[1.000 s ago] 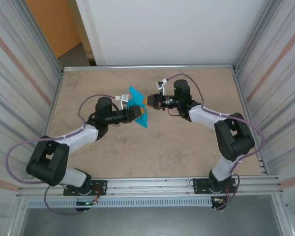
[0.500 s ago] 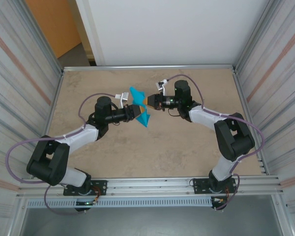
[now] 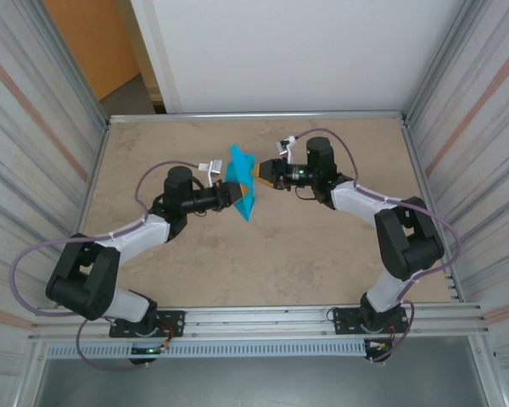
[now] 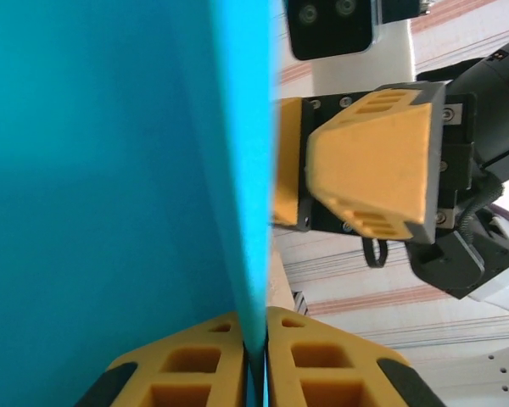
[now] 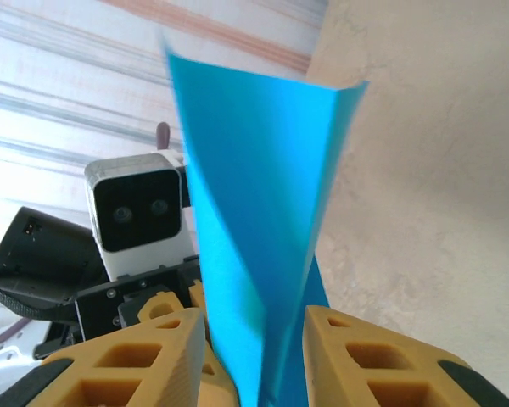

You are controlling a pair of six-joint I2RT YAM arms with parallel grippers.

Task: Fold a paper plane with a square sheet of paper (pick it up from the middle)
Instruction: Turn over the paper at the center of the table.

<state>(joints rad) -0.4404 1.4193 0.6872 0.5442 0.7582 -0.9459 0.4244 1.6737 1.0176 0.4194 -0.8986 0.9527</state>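
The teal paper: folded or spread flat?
Folded: the teal paper stands as two panels meeting along a crease, pinched in the left pincer.

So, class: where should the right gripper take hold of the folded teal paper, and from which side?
Pinch the sheet of paper across its flat faces, coming from the side opposite the left gripper, which clamps one edge. It stands edge-on to the right gripper, whose open fingers straddle it.

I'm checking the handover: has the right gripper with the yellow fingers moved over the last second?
Yes, slightly: the right gripper has backed toward the table's right edge rail, away from the teal-blue folded paper.
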